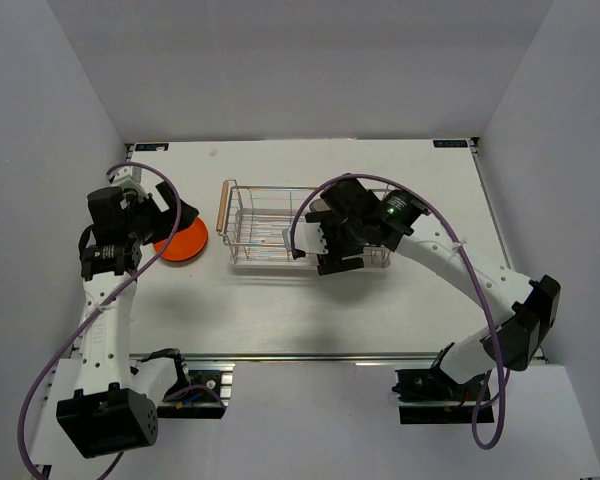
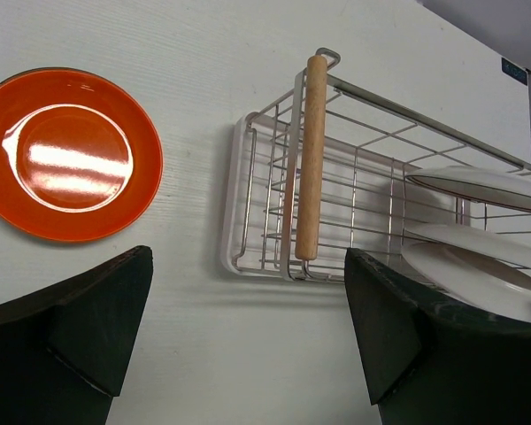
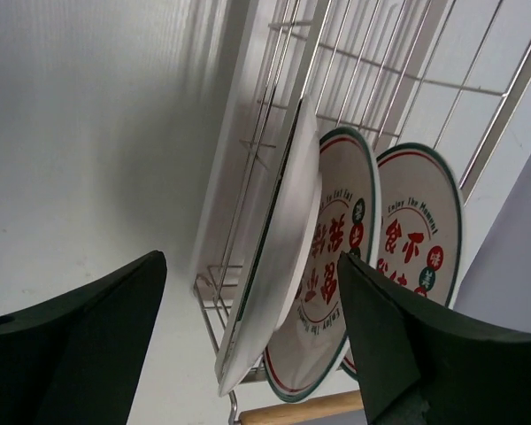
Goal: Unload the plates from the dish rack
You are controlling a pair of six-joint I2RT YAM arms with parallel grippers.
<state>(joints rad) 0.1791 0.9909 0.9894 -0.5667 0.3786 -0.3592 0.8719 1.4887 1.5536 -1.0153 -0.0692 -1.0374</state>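
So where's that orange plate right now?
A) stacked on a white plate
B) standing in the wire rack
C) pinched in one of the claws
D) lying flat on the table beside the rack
D: the orange plate lies flat, face up, on the white table, apart from the dish rack and off its wooden-handle end, with nothing touching it.

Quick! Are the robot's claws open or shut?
Left gripper: open, empty.
Right gripper: open, above the white plates in the dish rack, not gripping.

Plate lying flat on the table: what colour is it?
The plate is red-orange; left wrist view shows it best.
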